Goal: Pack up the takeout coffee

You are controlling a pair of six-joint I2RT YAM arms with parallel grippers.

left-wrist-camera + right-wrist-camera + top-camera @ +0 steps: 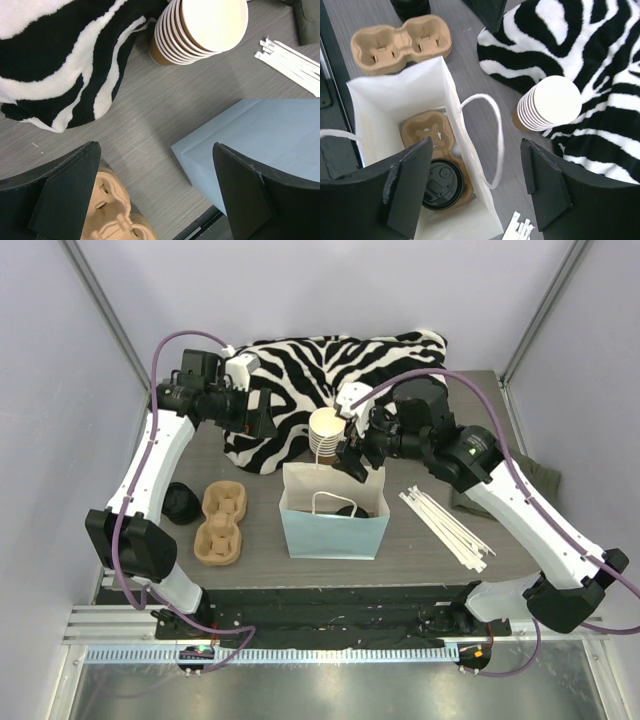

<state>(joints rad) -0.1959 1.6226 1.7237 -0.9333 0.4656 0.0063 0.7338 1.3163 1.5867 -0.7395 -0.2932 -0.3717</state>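
Only my right wrist camera looks straight down into the paper bag point(395, 100): the takeout coffee point(442, 184) stands inside it, black lid up, in one pocket of a pulp carrier point(425, 129). The top view shows just a dark patch there. My right arm reaches in from the right and bends down over the bag's far edge, with my right tool point(477, 185) spread wide above the opening, holding nothing. My left arm stretches toward the zebra cloth point(60, 60). My left tool point(157, 192) is also wide and empty, above the bench point(135, 120) between the bag and a second carrier point(107, 212).
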